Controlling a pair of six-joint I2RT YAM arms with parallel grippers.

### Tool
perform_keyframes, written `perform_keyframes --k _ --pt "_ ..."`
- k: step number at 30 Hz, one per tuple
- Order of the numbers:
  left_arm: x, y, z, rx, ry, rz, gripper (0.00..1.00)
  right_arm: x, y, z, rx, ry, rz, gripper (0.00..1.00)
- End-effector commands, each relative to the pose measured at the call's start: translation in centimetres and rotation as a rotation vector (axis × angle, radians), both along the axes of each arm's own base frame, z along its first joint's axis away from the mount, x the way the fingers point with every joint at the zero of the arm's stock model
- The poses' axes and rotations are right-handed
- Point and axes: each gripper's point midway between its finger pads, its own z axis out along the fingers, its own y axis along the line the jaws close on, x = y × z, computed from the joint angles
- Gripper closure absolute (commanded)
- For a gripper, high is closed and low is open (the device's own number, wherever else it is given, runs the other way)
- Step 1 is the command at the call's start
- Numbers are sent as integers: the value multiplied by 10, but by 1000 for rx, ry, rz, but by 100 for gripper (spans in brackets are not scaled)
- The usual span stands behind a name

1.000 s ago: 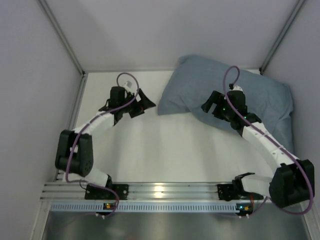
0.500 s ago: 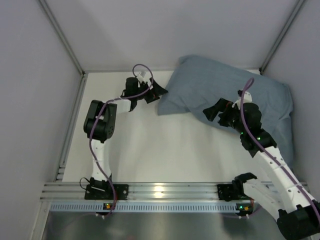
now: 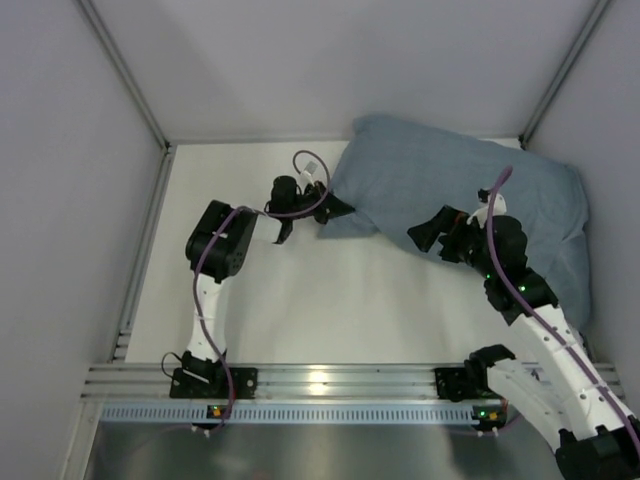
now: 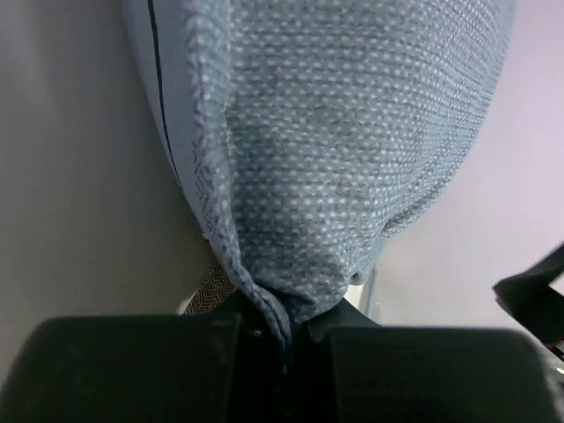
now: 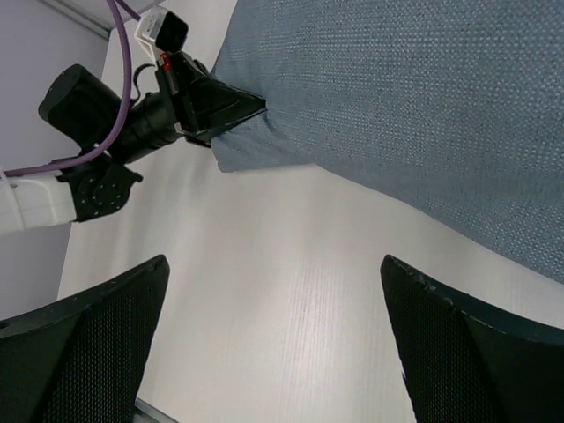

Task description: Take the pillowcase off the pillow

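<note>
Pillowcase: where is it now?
Top view: the pillowcase lies in the table's far right corner, its left corner pinched by the left gripper.

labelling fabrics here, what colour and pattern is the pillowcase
The pillowcase is grey-blue with fine pale dots, clearest in the left wrist view.

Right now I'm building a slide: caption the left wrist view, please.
Left gripper shut on a bunched corner of the pillowcase, fabric fanning out beyond it.
</note>
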Motion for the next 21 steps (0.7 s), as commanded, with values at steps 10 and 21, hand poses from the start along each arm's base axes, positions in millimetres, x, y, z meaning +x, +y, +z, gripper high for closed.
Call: perform_keyframes --k 10,21 --pt "-63 200 36 560 98 594 100 -18 3 -33 -7 118 27 0" --pt "-138 339 63 672 198 855 100 -25 -10 -63 -81 197 -9 0"
